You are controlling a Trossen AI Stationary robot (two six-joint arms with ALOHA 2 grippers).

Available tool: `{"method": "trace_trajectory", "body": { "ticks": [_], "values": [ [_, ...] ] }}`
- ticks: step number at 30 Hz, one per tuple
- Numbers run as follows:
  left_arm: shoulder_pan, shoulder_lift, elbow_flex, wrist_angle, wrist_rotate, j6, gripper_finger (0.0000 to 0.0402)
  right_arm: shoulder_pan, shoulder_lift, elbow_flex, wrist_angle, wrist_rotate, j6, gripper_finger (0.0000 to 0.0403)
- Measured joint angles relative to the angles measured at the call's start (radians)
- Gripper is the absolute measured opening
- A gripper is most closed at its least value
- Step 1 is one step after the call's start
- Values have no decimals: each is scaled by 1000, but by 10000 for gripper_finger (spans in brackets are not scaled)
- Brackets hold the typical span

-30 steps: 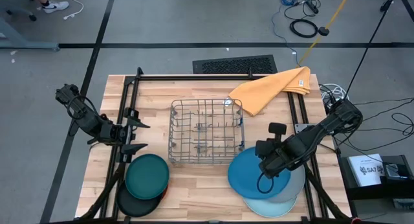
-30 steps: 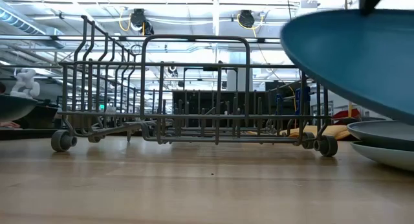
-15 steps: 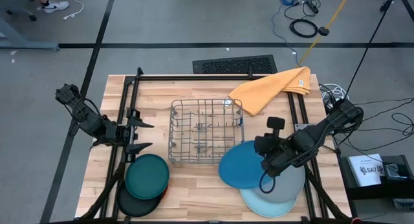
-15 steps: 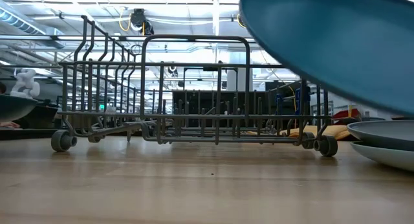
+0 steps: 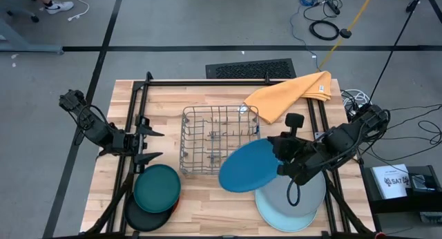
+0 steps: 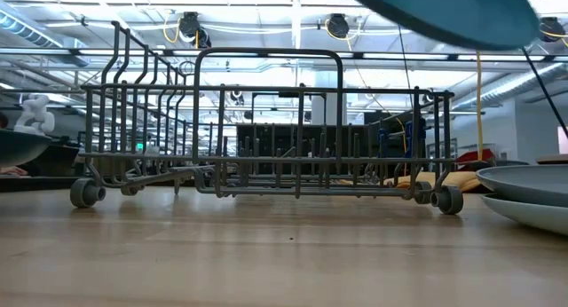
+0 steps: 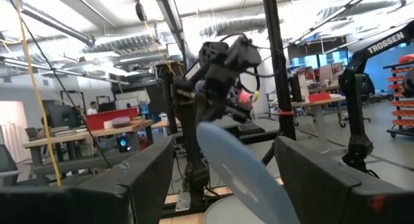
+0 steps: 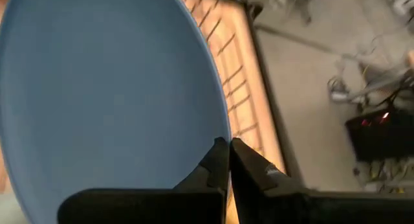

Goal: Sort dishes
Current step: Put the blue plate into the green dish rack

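1. Wooden table (image 5: 207,201) under an overhead view, with grey floor around it and cables off to the right; going left to right.
2. At the left edge the left gripper (image 5: 145,144) waits with its fingers spread wide, holding nothing, just above the small stack.
3. That small stack sits at the near left corner: the dark teal plate (image 5: 157,187) on top, the black plate (image 5: 138,218) under it, and a sliver of the orange-red plate (image 5: 175,205) at the edge.
4. In the middle stands the wire dish rack (image 5: 219,141), with no plates in it, and behind it to the right lies the yellow-orange cloth (image 5: 290,94).
5. The bright blue plate (image 5: 247,166) hangs in the air, tilted, its left edge over the rack's near right corner. The right gripper (image 8: 228,160) is pressed together on its rim, pinching only that thin edge.
6. Below it at the right remain the grey plate (image 5: 311,190) on the pale blue plate (image 5: 283,218).
7. Handling, as I judge it: the plate looks rigid, smooth and probably slick, and likely breakable. A rim pinch leaves most of its weight hanging out from the fingers, so it may pivot or slip; a slow move and a firm hold on the rim suit it best.
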Motion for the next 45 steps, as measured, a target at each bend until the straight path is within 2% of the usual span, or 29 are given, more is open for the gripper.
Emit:
{"method": "trace_trajectory", "body": {
  "ticks": [10, 18, 28, 33, 45],
  "values": [
    [0, 0, 0, 0, 0, 0, 270, -1, 0, 61, 227, 147, -283, 0],
    [0, 0, 0, 1, 0, 0, 270, -2, 0, 61, 369, 335, -438, 0],
    [0, 0, 0, 1, 0, 0, 270, -31, 34, 61, 374, 493, -405, 0],
    [0, 0, 0, 1, -5, 0, 270, -60, 101, 61, 374, 549, -369, 0],
    [0, 0, 0, 0, -93, 0, 270, -84, 267, 59, 394, 731, -286, 0]
  ]
}}
